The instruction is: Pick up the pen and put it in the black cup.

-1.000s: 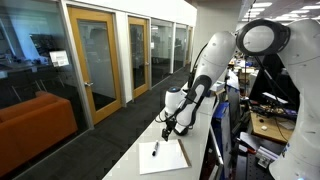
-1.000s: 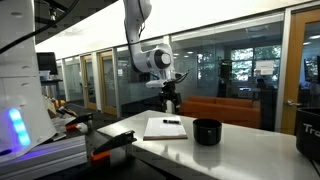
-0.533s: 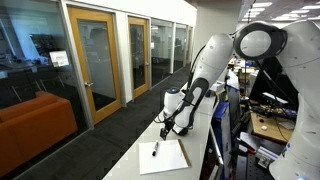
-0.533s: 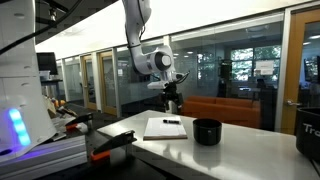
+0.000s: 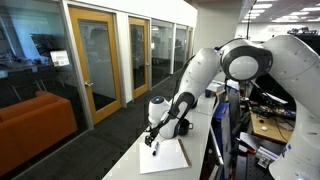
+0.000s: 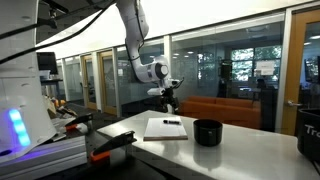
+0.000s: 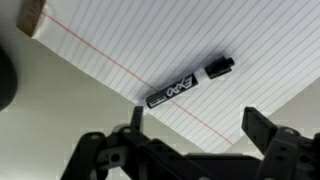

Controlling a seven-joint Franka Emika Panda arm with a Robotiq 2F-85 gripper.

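The pen [image 7: 190, 82] is a short dark marker lying flat on a lined white paper sheet [image 7: 120, 50]. It also shows in an exterior view [image 6: 172, 122] on the sheet [image 6: 163, 129]. My gripper [image 7: 198, 125] is open and empty, with the pen just beyond its two fingers. In both exterior views the gripper [image 5: 152, 138] [image 6: 168, 100] hangs a short way above the sheet [image 5: 166, 156]. The black cup [image 6: 207, 131] is a squat black mug on the table beside the sheet, apart from the gripper.
The white table [image 6: 240, 155] is long and narrow, with its edge close to the sheet [image 5: 125, 165]. A taller black container [image 6: 309, 132] stands at the table's end. A dark round shape [image 7: 5, 80] shows at the wrist view's edge. Cluttered desks flank the table [image 5: 265, 125].
My arm has bent down and forward, and the gripper has dropped toward the sheet over the pen. The pen, sheet and cup have not moved.
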